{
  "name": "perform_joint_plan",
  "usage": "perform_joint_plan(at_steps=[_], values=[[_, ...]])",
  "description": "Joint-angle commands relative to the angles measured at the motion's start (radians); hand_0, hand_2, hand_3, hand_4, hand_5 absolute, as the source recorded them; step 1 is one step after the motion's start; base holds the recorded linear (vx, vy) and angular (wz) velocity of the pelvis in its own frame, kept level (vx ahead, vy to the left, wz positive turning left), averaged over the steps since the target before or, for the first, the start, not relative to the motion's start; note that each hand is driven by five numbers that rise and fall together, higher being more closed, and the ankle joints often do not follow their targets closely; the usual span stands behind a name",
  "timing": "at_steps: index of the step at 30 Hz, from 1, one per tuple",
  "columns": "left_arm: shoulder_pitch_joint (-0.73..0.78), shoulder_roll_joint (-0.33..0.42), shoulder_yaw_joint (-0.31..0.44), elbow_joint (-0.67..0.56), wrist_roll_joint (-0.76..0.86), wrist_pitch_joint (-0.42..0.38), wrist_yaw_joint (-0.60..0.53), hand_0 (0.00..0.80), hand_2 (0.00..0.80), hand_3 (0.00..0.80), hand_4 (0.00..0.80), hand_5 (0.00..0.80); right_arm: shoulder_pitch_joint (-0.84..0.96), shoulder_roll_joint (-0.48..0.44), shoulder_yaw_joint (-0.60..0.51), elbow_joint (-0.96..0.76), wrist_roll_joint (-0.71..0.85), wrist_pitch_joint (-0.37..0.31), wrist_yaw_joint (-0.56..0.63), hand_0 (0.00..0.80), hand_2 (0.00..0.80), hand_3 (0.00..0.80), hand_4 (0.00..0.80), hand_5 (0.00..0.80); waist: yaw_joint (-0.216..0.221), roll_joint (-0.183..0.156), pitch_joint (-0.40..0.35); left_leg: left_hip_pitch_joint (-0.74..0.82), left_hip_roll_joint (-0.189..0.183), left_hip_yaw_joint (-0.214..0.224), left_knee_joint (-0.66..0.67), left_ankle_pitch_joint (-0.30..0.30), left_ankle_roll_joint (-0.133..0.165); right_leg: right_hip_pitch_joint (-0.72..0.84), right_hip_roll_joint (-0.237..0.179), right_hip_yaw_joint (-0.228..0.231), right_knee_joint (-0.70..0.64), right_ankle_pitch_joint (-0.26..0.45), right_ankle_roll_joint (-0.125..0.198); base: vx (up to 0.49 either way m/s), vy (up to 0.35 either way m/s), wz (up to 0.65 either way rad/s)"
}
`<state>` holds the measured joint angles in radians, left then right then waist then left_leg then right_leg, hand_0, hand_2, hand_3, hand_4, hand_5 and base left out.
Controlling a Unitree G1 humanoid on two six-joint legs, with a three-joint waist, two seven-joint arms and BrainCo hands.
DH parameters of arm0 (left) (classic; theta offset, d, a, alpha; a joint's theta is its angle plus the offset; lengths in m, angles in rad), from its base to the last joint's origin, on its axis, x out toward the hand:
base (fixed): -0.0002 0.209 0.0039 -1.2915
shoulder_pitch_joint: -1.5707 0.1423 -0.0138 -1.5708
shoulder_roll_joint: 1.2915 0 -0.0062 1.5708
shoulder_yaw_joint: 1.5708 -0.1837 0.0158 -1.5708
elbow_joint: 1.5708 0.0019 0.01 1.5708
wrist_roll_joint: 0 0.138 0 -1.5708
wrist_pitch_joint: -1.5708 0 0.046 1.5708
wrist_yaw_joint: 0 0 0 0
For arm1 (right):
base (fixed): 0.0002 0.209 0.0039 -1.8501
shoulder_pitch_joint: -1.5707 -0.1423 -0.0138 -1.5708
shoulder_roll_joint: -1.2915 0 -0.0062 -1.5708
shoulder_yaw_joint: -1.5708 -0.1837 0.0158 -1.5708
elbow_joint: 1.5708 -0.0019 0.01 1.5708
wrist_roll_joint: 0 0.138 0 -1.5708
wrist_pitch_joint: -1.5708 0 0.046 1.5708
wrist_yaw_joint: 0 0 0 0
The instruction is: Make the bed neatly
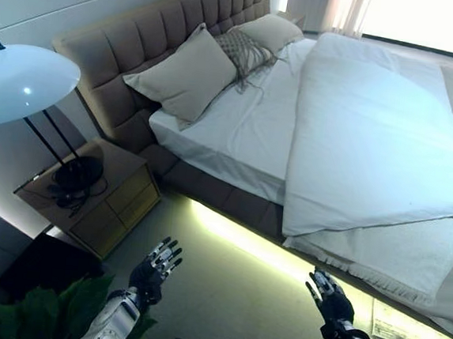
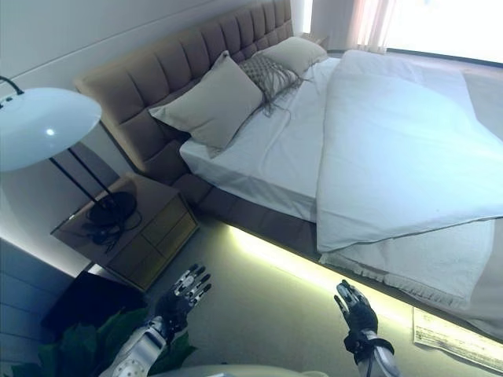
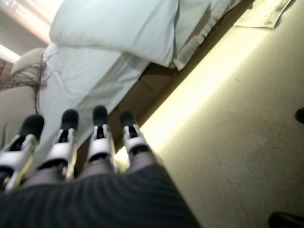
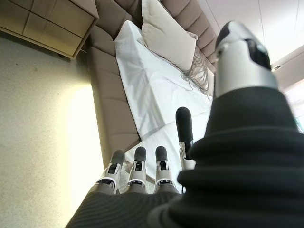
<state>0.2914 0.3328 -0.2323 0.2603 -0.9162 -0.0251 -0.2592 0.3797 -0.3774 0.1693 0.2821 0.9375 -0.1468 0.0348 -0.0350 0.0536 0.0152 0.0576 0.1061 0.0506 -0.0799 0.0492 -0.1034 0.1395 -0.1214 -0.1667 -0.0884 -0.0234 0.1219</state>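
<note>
Pale carpet runs along the near side of the bed, lit by a glowing strip under the frame. At far left a round white lamp leans over a wooden nightstand, with green plant leaves at the near left corner. My left hand hangs above the carpet just right of the nightstand, fingers straight and spread, holding nothing and well short of the bed. Beyond it the bed stretches away with its padded brown headboard; a large beige pillow leans against that, then a patterned fringed cushion and another pillow farther along. A bare white sheet covers the head half of the mattress. To its right lies the white duvet, pulled back from the pillows and skewed, its near edge hanging over the bed's side on top of a fringed white blanket. My right hand hovers over the carpet below that overhang, near it but apart, fingers extended and empty. A pale patterned rug lies on the floor at the right.
</note>
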Motion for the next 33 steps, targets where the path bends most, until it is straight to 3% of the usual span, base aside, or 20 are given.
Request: perform_joint_plan(at_steps=[1, 12, 27, 30, 33], values=[[-0.08, 0.058, 0.049, -0.019, 0.048, -0.012, -0.015, 0.0, 0.0, 0.0, 0.0, 0.0, -0.025, 0.01, 0.006, -0.043, 0.045, -0.064, -0.007, 0.0, 0.0, 0.0, 0.0, 0.0, 0.03, -0.073, -0.016, 0.008, -0.006, 0.0, 0.023, -0.034, 0.027, -0.084, -0.019, 0.073, 0.02, 0.084, -0.001, -0.034, 0.029, 0.01], [-0.073, 0.059, 0.053, -0.033, 0.002, 0.006, -0.017, 0.0, 0.0, 0.0, 0.0, 0.0, -0.023, 0.015, 0.019, -0.05, 0.03, -0.071, -0.011, 0.0, 0.0, 0.0, 0.0, 0.0, 0.029, -0.081, -0.015, 0.012, 0.0, 0.01, 0.065, -0.056, 0.024, -0.076, -0.014, 0.091, 0.011, 0.084, -0.005, -0.035, -0.006, 0.0], [-0.115, 0.019, 0.033, -0.007, -0.038, 0.0, 0.003, 0.0, 0.0, 0.0, 0.0, 0.0, -0.032, -0.007, -0.022, -0.004, 0.048, -0.07, -0.026, 0.0, 0.0, 0.0, 0.0, 0.0, 0.04, -0.094, -0.002, -0.064, 0.076, -0.038, 0.155, 0.037, -0.023, -0.093, 0.062, 0.091, 0.001, 0.069, -0.048, -0.045, -0.059, 0.02], [-0.111, 0.006, 0.038, 0.003, -0.038, 0.002, 0.0, 0.0, 0.0, 0.0, 0.0, 0.0, -0.039, -0.014, -0.016, -0.006, 0.049, -0.069, -0.023, 0.0, 0.0, 0.0, 0.0, 0.0, 0.041, -0.105, 0.002, -0.103, 0.065, -0.051, 0.273, 0.052, -0.026, -0.09, 0.06, 0.106, 0.001, 0.07, -0.057, 0.015, -0.008, -0.02], [-0.126, -0.001, 0.029, 0.006, -0.012, 0.009, -0.032, 0.0, 0.0, 0.0, 0.0, 0.0, -0.067, -0.017, -0.01, 0.005, 0.048, -0.085, -0.047, 0.0, 0.0, 0.0, 0.0, 0.0, 0.038, -0.096, 0.01, -0.101, 0.03, -0.02, 0.241, 0.024, -0.004, -0.086, 0.042, 0.092, 0.007, 0.074, -0.049, 0.057, 0.128, 0.09]])
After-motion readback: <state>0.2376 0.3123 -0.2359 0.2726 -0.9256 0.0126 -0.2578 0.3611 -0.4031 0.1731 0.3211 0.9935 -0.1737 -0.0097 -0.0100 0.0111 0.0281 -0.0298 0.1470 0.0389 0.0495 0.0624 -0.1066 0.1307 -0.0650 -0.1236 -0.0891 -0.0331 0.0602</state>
